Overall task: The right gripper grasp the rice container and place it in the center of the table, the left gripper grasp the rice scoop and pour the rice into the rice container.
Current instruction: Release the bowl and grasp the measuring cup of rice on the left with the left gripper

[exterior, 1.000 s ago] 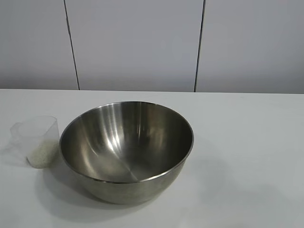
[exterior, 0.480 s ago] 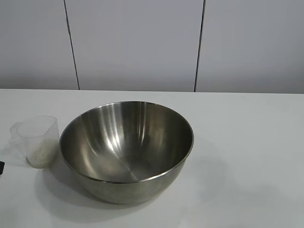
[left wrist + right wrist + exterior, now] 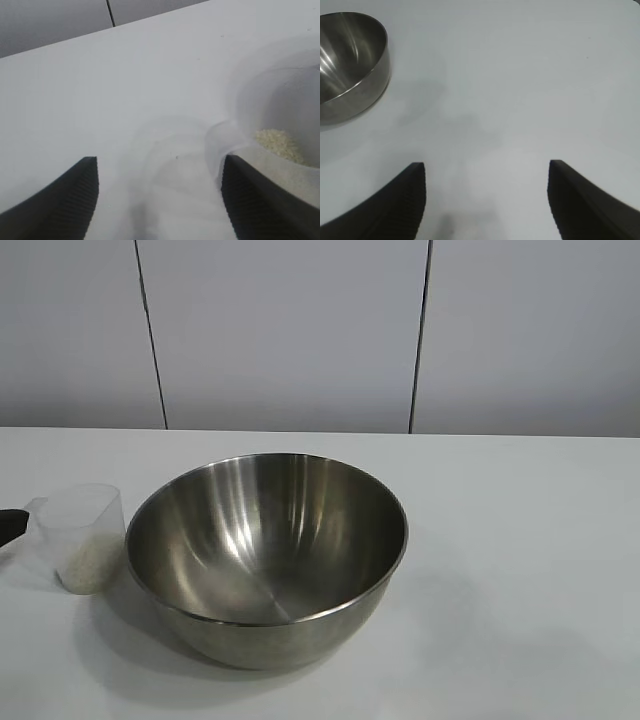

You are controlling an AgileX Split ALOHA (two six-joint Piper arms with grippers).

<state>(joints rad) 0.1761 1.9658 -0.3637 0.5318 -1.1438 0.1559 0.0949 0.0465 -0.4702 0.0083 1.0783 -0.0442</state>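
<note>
we see a white table [image 3: 520,540] before a grey panelled wall [image 3: 290,330]. one steel rice container [image 3: 266,550] sits centre frame; one rice scoop [image 3: 82,537] with rice [image 3: 85,562] touches its left side. the left gripper [image 3: 160,192], spread wide and empty, nears the scoop's handle; the right gripper [image 3: 487,195] hangs spread, empty.

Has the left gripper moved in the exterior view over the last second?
Yes. The left gripper has entered from the left edge, nearing the rice scoop, which sits unmoved beside the rice container.
</note>
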